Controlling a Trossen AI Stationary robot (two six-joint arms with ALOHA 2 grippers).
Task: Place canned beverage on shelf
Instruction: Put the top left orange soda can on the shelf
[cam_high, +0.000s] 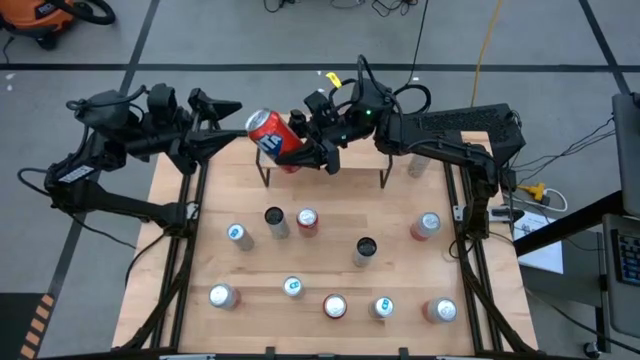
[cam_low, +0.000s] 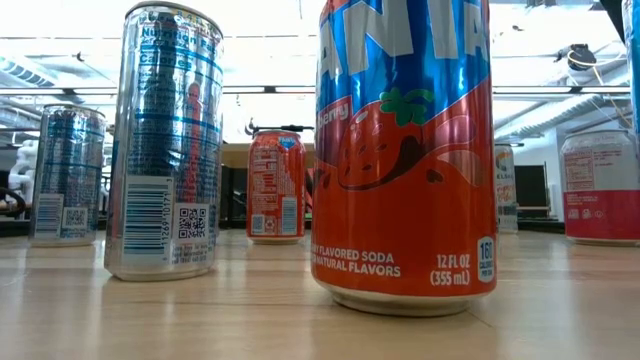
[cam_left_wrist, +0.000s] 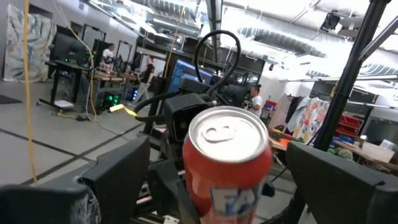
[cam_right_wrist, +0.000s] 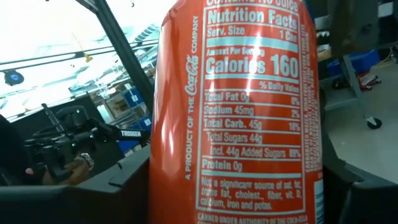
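Observation:
A red soda can (cam_high: 268, 133) hangs tilted above the far part of the table with my right gripper (cam_high: 305, 148) shut on it. It fills the right wrist view, the can (cam_right_wrist: 249, 112) showing its nutrition label. Below it stands the shelf (cam_high: 360, 165), a small wooden board on black legs at the table's far edge. My left gripper (cam_high: 225, 125) is open just left of the can and points at its top. In the left wrist view the can (cam_left_wrist: 227, 162) shows between the two fingers, its silver lid toward the camera; it touches neither finger. My right gripper pinches the can's side wall (cam_right_wrist: 168, 180) between its two fingers (cam_right_wrist: 118, 186), on the lower half of the body. It comes roughly level from the table's right side, with the fingers across the can. The can is lifted clear above the shelf, tilted, its top (cam_high: 255, 122) leaning toward the left.
Several cans stand upright on the tabletop nearer than the shelf, among them a dark one (cam_high: 276, 222), a red one (cam_high: 307, 222) and another red one (cam_high: 427, 225). A large orange-and-blue can (cam_low: 405, 150) and a tall silver can (cam_low: 165, 140) fill the low view. People (cam_left_wrist: 255, 99) stand beyond the table.

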